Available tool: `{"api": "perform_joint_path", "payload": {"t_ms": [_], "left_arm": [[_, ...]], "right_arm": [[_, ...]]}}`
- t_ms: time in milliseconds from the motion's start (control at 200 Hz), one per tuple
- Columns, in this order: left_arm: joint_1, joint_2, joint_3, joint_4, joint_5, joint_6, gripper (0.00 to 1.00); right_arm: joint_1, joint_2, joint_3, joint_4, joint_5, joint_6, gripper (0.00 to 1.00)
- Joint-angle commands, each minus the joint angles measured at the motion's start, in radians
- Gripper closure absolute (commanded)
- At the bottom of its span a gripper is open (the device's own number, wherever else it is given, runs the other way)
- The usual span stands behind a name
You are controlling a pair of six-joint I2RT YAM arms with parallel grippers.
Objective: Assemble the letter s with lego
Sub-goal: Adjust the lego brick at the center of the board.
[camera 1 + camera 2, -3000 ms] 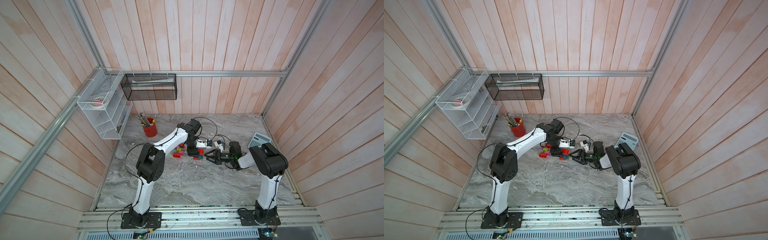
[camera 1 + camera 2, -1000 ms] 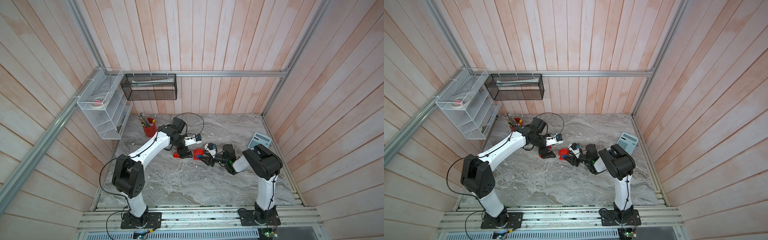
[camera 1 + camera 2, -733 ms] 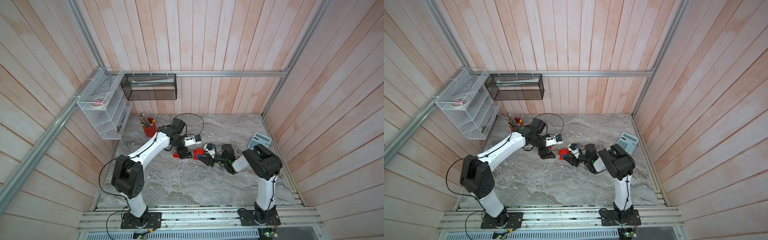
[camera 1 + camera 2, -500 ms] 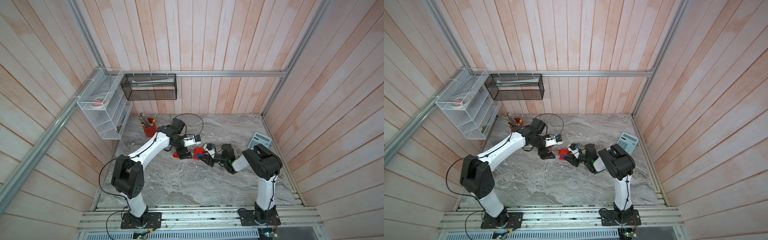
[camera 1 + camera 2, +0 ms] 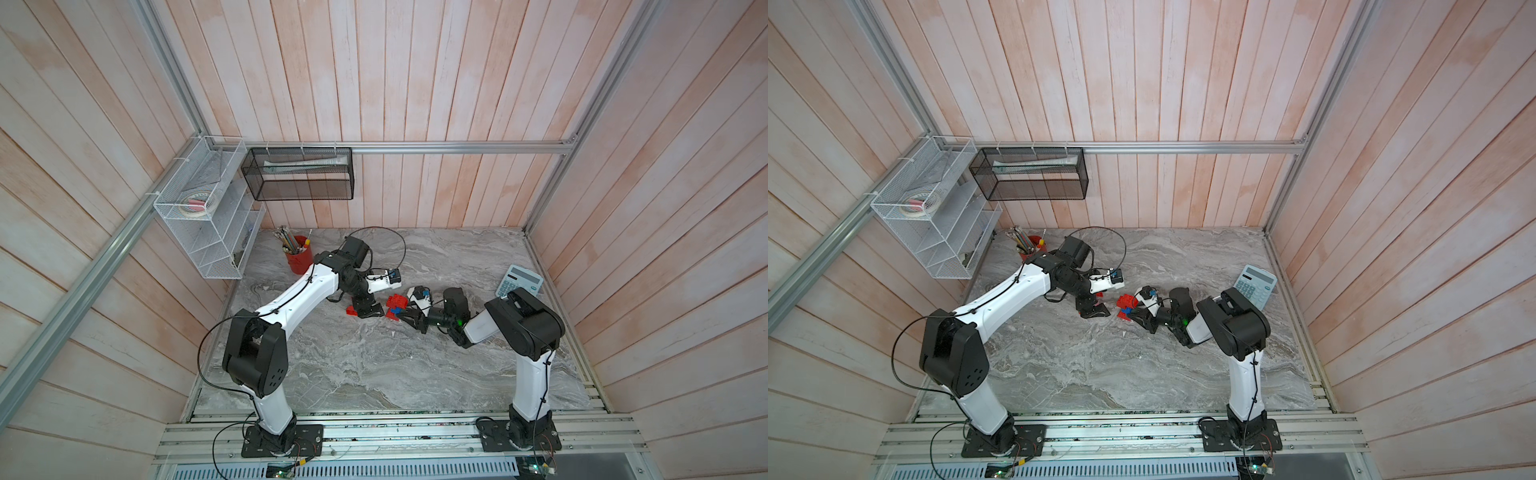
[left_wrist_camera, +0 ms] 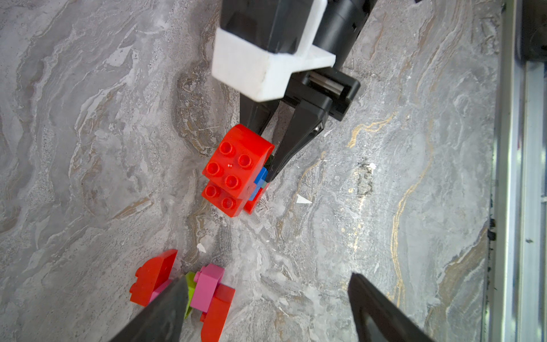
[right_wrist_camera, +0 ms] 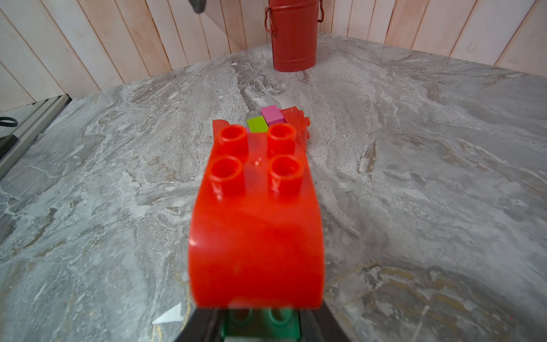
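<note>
Your right tool [image 5: 404,318] is clamped on a short red stack [image 6: 233,165]; your left tool [image 6: 268,281] gapes empty beside a pink-and-red cluster [image 6: 207,284] — no S yet.

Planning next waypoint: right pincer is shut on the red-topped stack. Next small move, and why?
Probably lift the stack slightly: the right pincer is shut low on it, and the pink-lime-red cluster it likely joins lies apart, by the open left pincer.
</note>
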Motion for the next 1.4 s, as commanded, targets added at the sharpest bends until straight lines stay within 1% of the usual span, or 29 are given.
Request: {"api": "perform_joint_path", "payload": {"t_ms": [0, 175, 280, 345, 520, 660, 745, 785, 810, 850, 1090, 1105, 1230, 1395], "left_arm": [[0.013, -0.033, 0.027, 0.002, 0.040, -0.013, 0.11], [0.032, -0.049, 0.050, 0.021, 0.063, -0.039, 0.11], [0.042, -0.052, 0.060, 0.032, 0.079, -0.056, 0.11], [0.044, -0.051, 0.064, 0.037, 0.088, -0.065, 0.11], [0.050, -0.043, 0.070, 0.038, 0.089, -0.085, 0.11], [0.053, -0.034, 0.073, 0.036, 0.088, -0.103, 0.11], [0.054, -0.028, 0.077, 0.031, 0.088, -0.107, 0.11], [0.054, -0.026, 0.077, 0.030, 0.089, -0.107, 0.11], [0.055, -0.025, 0.077, 0.029, 0.087, -0.107, 0.11], [0.056, -0.024, 0.076, 0.026, 0.087, -0.107, 0.11], [0.061, -0.017, 0.069, 0.024, 0.092, -0.110, 0.11], [0.061, -0.016, 0.070, 0.023, 0.094, -0.112, 0.11], [0.064, -0.012, 0.066, 0.023, 0.102, -0.117, 0.11], [0.067, -0.008, 0.058, 0.026, 0.106, -0.119, 0.11]], "right_arm": [[0.005, -0.056, 0.004, 0.023, -0.038, 0.084, 0.69], [0.005, -0.132, 0.004, -0.044, -0.084, 0.285, 0.71], [-0.005, -0.160, 0.040, -0.218, -0.119, 0.350, 0.68], [-0.021, -0.162, 0.058, -0.273, -0.166, 0.406, 0.68], [-0.069, -0.127, 0.144, -0.431, -0.286, 0.511, 0.70], [-0.092, -0.082, 0.204, -0.491, -0.339, 0.602, 0.70], [-0.099, -0.035, 0.233, -0.462, -0.390, 0.693, 0.70], [-0.101, -0.015, 0.246, -0.452, -0.392, 0.728, 0.70], [-0.102, -0.003, 0.252, -0.455, -0.421, 0.748, 0.70], [-0.102, 0.009, 0.268, -0.457, -0.427, 0.773, 0.70], [-0.104, 0.063, 0.343, -0.542, -0.403, 0.816, 0.68], [-0.104, 0.064, 0.343, -0.544, -0.377, 0.821, 0.68], [-0.104, 0.091, 0.359, -0.536, -0.377, 0.874, 0.68], [-0.104, 0.118, 0.376, -0.541, -0.377, 0.909, 0.68]]}}
